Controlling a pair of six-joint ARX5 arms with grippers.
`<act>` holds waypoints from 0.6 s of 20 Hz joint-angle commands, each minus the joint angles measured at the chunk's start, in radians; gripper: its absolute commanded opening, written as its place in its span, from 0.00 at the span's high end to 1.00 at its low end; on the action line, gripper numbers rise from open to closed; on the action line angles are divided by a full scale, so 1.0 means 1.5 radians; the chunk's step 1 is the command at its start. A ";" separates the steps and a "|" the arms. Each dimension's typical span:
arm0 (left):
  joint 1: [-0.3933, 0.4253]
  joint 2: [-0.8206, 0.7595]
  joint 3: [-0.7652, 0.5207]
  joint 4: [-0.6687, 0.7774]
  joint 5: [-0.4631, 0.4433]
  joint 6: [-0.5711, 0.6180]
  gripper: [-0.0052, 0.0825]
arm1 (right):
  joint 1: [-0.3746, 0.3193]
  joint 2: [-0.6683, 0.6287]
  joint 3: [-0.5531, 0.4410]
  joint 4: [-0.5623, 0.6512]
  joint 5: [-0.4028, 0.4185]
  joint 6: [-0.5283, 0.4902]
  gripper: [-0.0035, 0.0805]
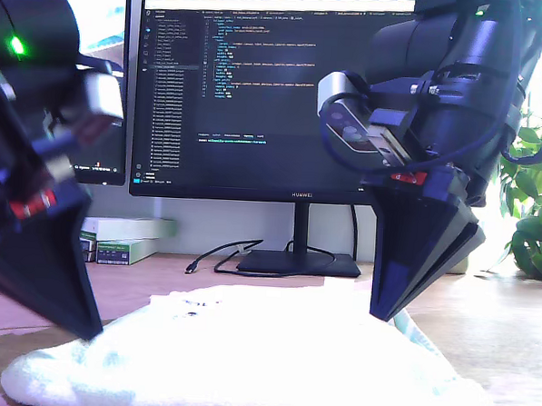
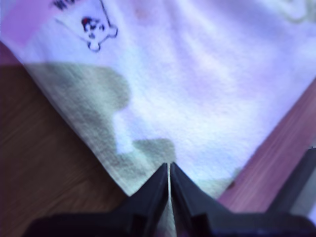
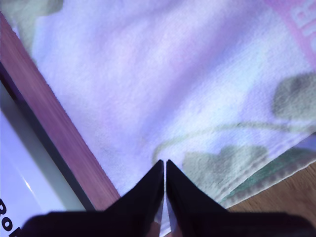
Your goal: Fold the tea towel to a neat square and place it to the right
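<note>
The tea towel lies flat on the wooden bench, near the front edge in the exterior view, its long axis running across that view from left to right. My first hand is clenched on one towel corner, near a small dark printed mark. My second hand is clenched on another corner. Behind stands a monitor.

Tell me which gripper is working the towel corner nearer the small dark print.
My first gripper: its wrist view shows the dark print on the tea towel. My second gripper sees pale green shapes and pink lettering.
</note>
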 commanded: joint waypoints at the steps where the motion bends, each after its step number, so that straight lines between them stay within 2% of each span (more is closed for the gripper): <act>1: 0.001 -0.009 0.000 0.002 0.002 -0.001 0.96 | 0.005 0.005 0.004 -0.002 0.000 -0.004 0.97; 4: -0.009 -0.022 0.000 0.000 0.007 0.051 0.96 | 0.019 0.000 0.004 0.013 0.001 -0.046 0.97; 7: -0.022 -0.061 -0.001 0.001 -0.038 0.077 0.96 | 0.036 -0.029 0.003 0.037 0.004 -0.054 0.97; 12: -0.005 -0.145 -0.029 0.047 -0.029 0.104 0.96 | 0.031 -0.124 -0.044 0.195 0.028 -0.036 0.97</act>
